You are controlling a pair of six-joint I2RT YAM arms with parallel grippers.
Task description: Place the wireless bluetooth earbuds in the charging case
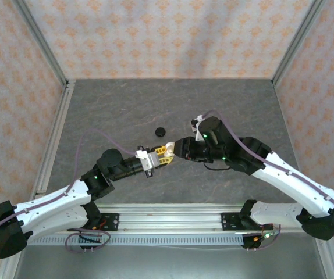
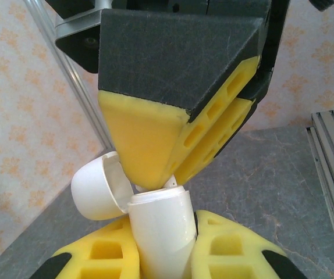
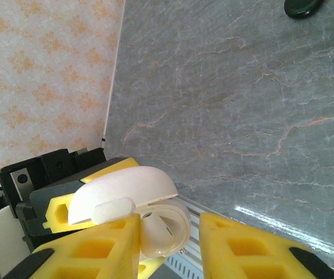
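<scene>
My left gripper (image 2: pixel 167 224) is shut on the white charging case (image 2: pixel 161 232) and holds it on its side above the table, its lid (image 2: pixel 97 186) hinged open to the left. My right gripper (image 2: pixel 158 183) points down at the case's mouth. A thin white stem of an earbud (image 2: pixel 173 183) shows between its tips. In the right wrist view the right gripper (image 3: pixel 167 226) has its jaws apart over the open case (image 3: pixel 176 224). A white earbud (image 3: pixel 152 232) sits at the mouth against one finger. From above, both grippers (image 1: pixel 158 154) (image 1: pixel 174 148) meet at the case (image 1: pixel 167 146).
A small black round object (image 1: pixel 160 132) lies on the grey marbled table (image 1: pixel 126 104) just behind the grippers, also at the top edge in the right wrist view (image 3: pixel 304 7). Patterned walls and metal posts enclose the table on three sides.
</scene>
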